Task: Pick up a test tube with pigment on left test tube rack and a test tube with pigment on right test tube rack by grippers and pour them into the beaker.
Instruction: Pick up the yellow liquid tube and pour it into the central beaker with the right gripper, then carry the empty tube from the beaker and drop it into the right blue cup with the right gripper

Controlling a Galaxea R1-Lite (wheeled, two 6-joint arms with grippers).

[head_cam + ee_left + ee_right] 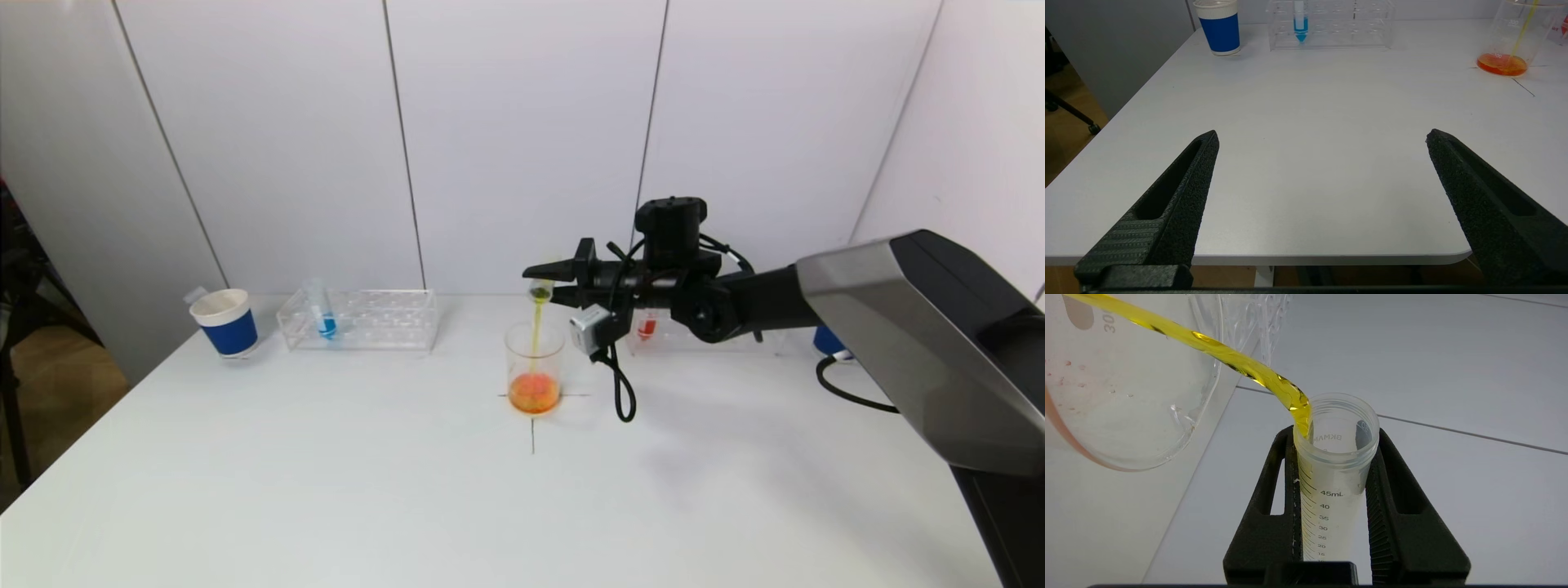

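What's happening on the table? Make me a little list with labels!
right gripper: shut on test tube, tipped over the beaker
pouring: yellow liquid streaming into the beaker
beaker: orange liquid at the bottom
left gripper: open, holding nothing, near the table's front edge
left rack: one tube with blue pigment
paper cup: beside the left rack
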